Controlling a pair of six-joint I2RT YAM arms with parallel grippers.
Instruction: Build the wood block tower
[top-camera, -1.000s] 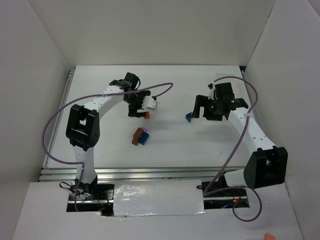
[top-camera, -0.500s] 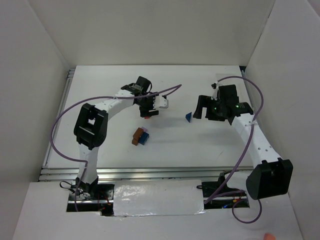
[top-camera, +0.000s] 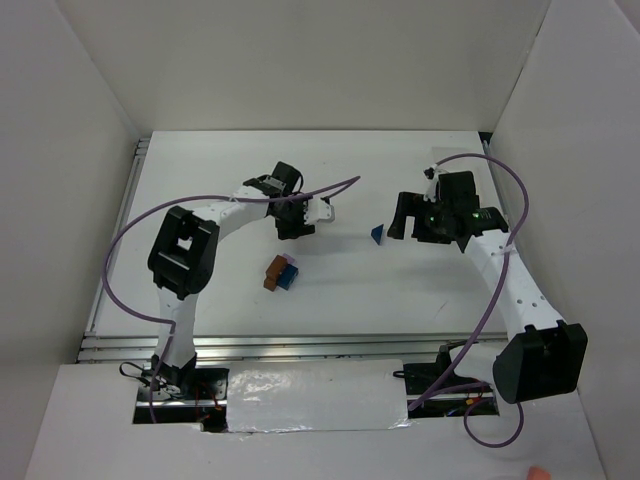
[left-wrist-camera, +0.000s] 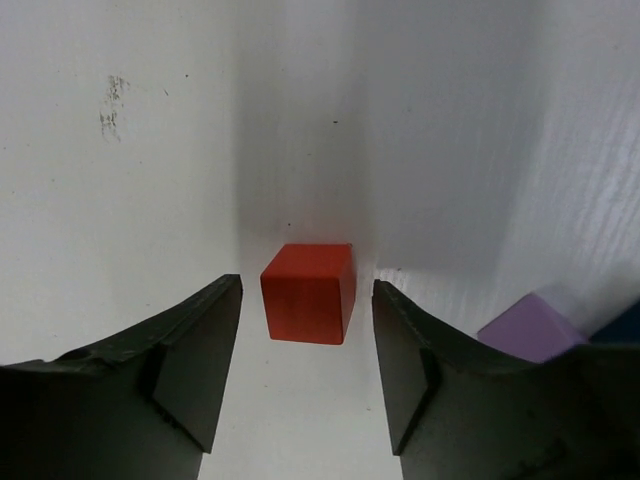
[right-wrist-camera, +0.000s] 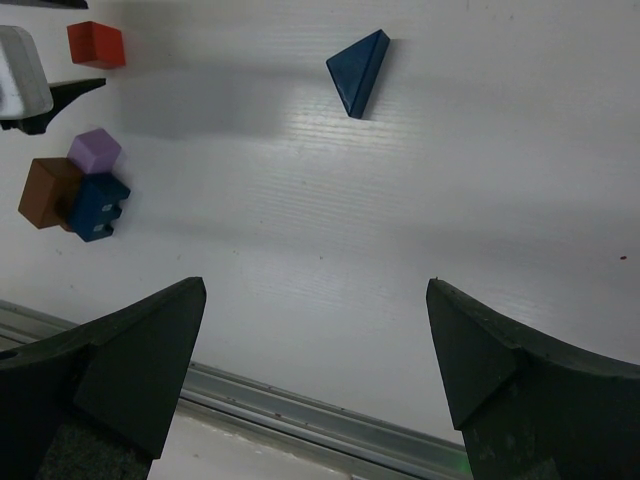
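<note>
A red cube lies on the white table between the tips of my open left gripper, with a gap on each side. In the top view the left gripper covers it. The cube also shows in the right wrist view. The block cluster is a brown block, a dark blue block and a pale purple block touching each other, just in front of the left gripper. A blue triangular block lies alone. My right gripper is open and empty, just right of the triangle.
White walls close in the table on the left, back and right. A metal rail runs along the near edge. Purple cables loop from both arms over the table.
My left gripper has come down and now straddles the red cube, which stayed in place. My right gripper has stayed close to the blue triangle.
</note>
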